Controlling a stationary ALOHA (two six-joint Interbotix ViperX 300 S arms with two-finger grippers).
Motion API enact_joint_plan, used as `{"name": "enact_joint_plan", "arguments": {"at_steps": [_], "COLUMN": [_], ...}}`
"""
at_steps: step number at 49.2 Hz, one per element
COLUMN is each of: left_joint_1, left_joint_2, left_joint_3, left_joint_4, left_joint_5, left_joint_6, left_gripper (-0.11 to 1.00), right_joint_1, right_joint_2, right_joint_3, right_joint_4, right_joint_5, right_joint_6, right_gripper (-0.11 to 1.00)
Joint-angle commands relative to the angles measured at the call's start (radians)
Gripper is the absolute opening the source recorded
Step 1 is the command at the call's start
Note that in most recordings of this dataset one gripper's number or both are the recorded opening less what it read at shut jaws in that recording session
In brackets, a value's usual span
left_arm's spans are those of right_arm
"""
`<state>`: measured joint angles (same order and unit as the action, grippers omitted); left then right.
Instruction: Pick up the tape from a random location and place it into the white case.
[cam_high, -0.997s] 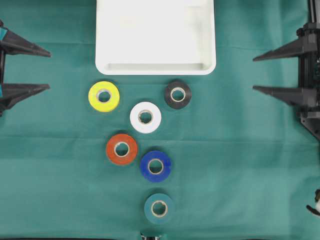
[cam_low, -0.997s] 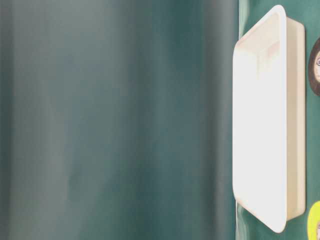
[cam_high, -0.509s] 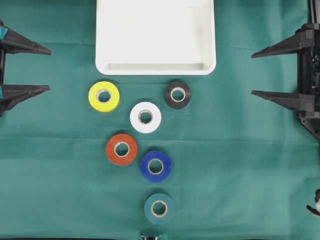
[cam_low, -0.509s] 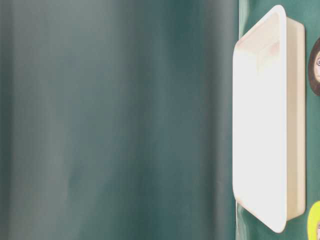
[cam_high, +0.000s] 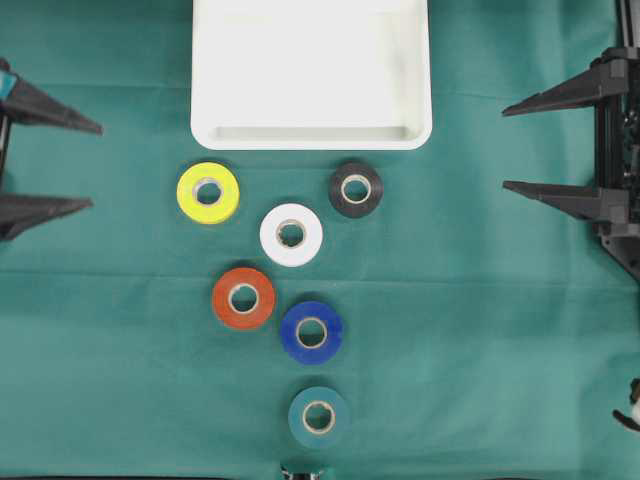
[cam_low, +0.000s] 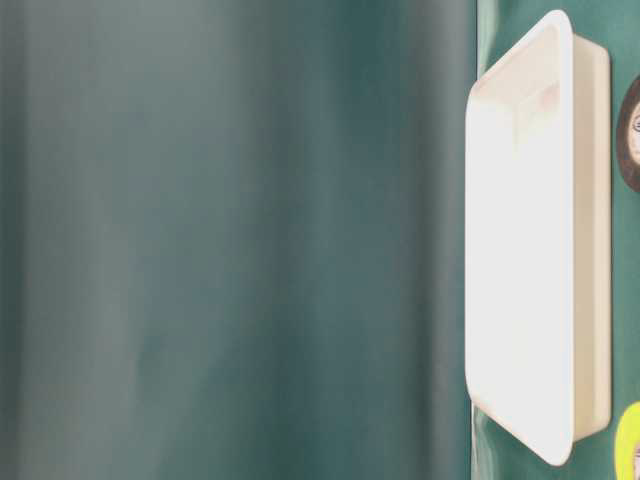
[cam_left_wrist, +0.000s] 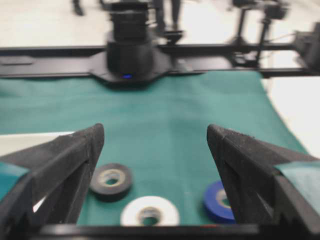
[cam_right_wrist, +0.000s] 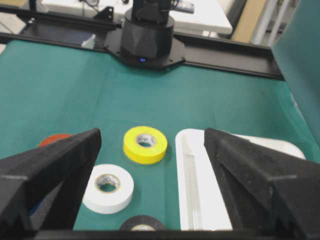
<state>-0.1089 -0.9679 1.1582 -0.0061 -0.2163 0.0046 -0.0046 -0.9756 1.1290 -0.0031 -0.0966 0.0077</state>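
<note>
A: Just ahead of the left gripper (cam_left_wrist: 155, 150), between its spread fingers as its wrist camera sees it, lie the black roll (cam_left_wrist: 111, 179), the white roll (cam_left_wrist: 149, 212) and, nearer the right-hand finger, the blue roll (cam_left_wrist: 218, 201). All of them are well apart from the tips; nothing is held.

B: And the right gripper (cam_right_wrist: 152, 150)?

A: Released as well, jaws wide and empty. Before it sit the white roll (cam_right_wrist: 107, 187) and the yellow roll (cam_right_wrist: 145, 144), with the white case (cam_right_wrist: 200, 185) just off towards its right-hand finger.

B: Farther out?

A: From overhead, the six rolls lie flat in the middle of the green cloth (cam_high: 480, 330), between the two grippers, with the orange roll (cam_high: 243, 298) and the teal roll (cam_high: 318, 416) towards the bottom edge. The white case (cam_high: 311, 138) lies beyond them at the top edge, with nothing in it.

B: So the pick is not yet begun. How to do it well?

A: I would take an outlying roll, yellow (cam_high: 207, 192) or black (cam_high: 355, 189), since both lie nearest the case with free room around them. Come down square over it, one finger through the core, the other outside the wall, and close only once low enough not to nudge its neighbour.
</note>
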Motion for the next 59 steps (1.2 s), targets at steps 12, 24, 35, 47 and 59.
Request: {"name": "enact_joint_plan", "arguments": {"at_steps": [12, 24, 35, 47, 59], "left_joint_1": [-0.146, -0.164, -0.164, -0.164, -0.169], "left_joint_2": [0.006, 0.006, 0.011, 0.017, 0.078], "left_joint_3": [-0.028, -0.029, -0.031, -0.035, -0.077], "left_joint_4": [-0.002, -0.002, -0.002, -0.002, -0.002], "left_joint_5": [-0.006, 0.017, 0.018, 0.018, 0.008], "left_joint_6": [-0.002, -0.002, -0.002, -0.002, 0.0], "left_gripper": [0.98, 0.98, 0.98, 0.98, 0.98], "right_joint_1": [-0.002, -0.002, -0.002, -0.003, -0.002], "right_joint_2": [0.009, 0.009, 0.011, 0.021, 0.035], "right_joint_3": [-0.026, -0.028, -0.029, -0.034, -0.038], "right_joint_4": [0.0, -0.002, -0.002, 0.0, 0.0], "right_joint_5": [-0.005, -0.005, -0.005, -0.005, -0.005], "right_joint_6": [0.002, 0.002, 0.002, 0.002, 0.002], "right_gripper": [0.93, 0.93, 0.93, 0.93, 0.93]}}
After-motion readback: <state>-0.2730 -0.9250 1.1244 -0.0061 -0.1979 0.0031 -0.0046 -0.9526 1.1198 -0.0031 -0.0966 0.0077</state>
